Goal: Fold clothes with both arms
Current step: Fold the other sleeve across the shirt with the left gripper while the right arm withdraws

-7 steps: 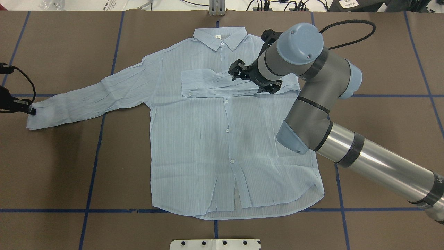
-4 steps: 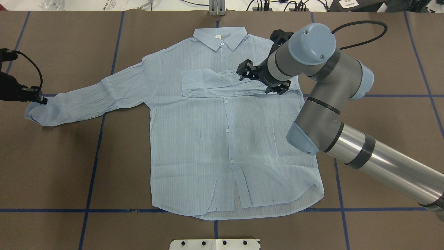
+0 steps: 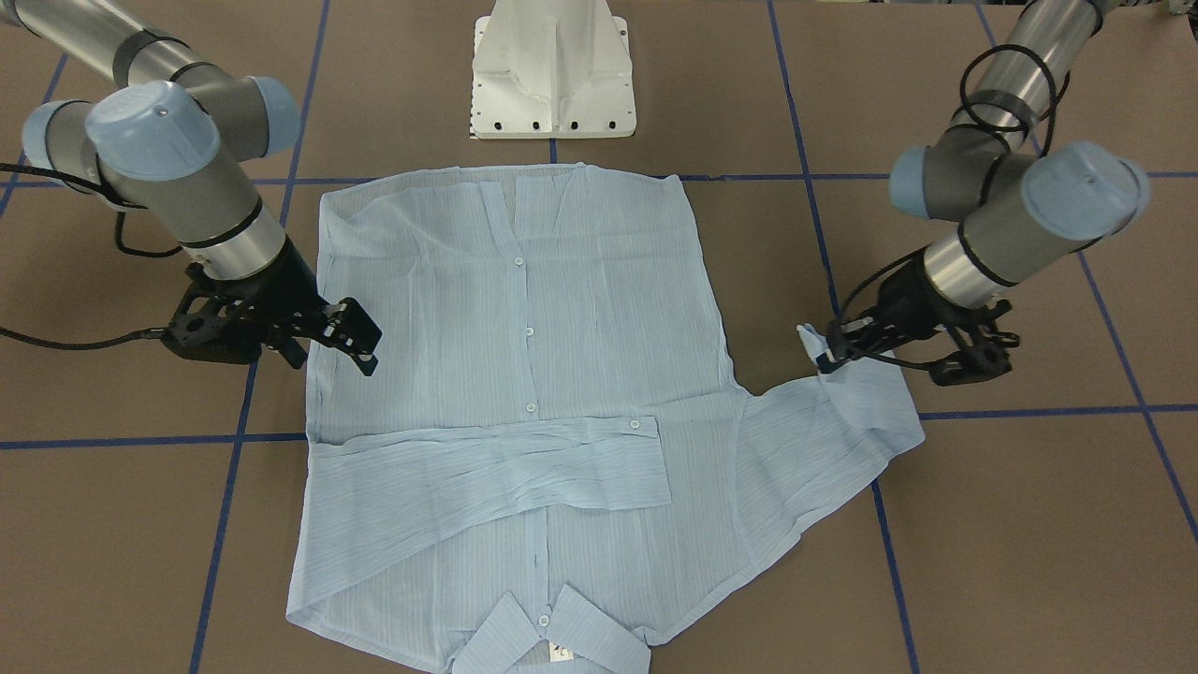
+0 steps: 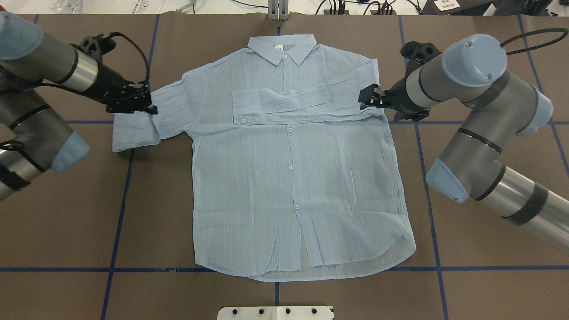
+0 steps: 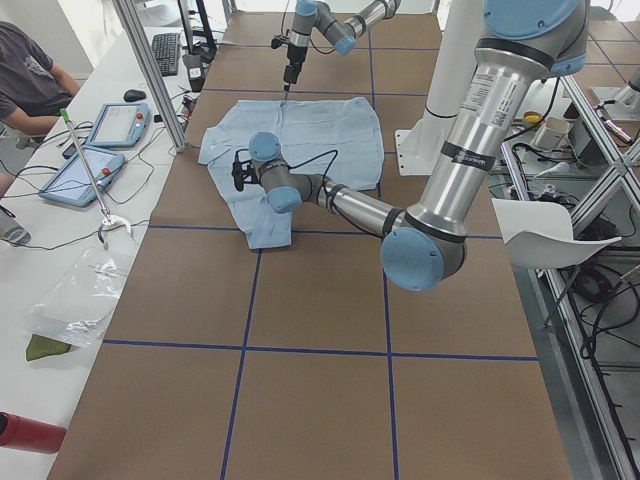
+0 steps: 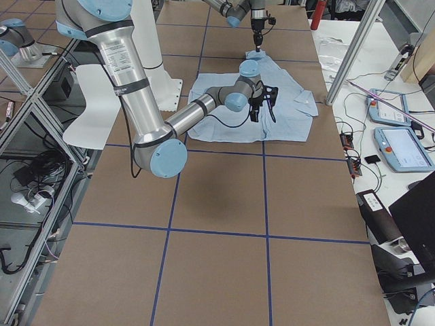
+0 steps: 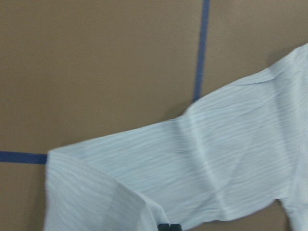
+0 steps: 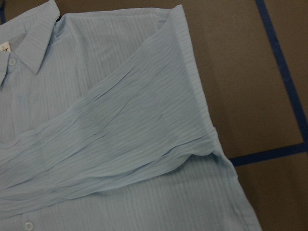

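Overhead exterior: left gripper pinches shirt sleeve.

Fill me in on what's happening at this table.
A pale-blue button-up shirt lies front-up on the brown table, mid-fold. One sleeve already lies folded across the chest. The left gripper holds the other sleeve's cuff raised off the table, with that sleeve bent back on itself. The right gripper hovers at the shirt's opposite edge, jaws open, holding nothing.
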`<state>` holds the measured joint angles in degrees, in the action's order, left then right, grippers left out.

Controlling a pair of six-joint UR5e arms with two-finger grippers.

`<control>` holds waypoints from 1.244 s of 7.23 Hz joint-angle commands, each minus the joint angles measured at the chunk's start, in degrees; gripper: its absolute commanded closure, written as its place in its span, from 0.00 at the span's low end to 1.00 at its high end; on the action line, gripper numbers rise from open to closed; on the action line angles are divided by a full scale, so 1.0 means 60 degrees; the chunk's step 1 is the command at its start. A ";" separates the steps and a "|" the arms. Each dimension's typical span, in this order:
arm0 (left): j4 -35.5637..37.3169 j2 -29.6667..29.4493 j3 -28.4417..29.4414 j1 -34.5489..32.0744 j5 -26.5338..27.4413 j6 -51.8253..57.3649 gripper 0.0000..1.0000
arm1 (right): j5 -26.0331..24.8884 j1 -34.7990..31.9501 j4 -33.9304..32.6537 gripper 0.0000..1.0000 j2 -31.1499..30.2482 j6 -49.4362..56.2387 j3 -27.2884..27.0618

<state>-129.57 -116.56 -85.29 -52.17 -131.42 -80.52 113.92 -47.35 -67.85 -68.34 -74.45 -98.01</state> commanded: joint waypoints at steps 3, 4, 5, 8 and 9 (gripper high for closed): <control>0.0222 -0.4414 0.2390 0.0989 0.1057 -0.3420 1.00 | 0.1021 -0.1905 -0.0001 0.00 -0.1894 0.3510 -0.0043; 0.0222 -0.4812 0.2554 0.1295 0.1610 -0.3614 1.00 | 0.1067 -0.1995 -0.0001 0.00 -0.2027 0.3835 0.0001; 0.0193 -0.5193 0.2860 0.1457 0.1978 -0.3775 1.00 | 0.1053 -0.1996 -0.0001 0.00 -0.2043 0.3853 0.0016; 0.0076 -0.6000 0.3607 0.2044 0.2947 -0.4041 1.00 | 0.1068 -0.2172 0.0014 0.00 -0.2335 0.4276 0.0002; -0.0098 -0.6293 0.4016 0.2175 0.3253 -0.4041 1.00 | 0.1053 -0.2172 0.0000 0.00 -0.2365 0.4278 0.0016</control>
<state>-129.31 -152.35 -63.76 -40.12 -114.04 -104.66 120.30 -60.22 -67.81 -82.13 -49.31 -97.94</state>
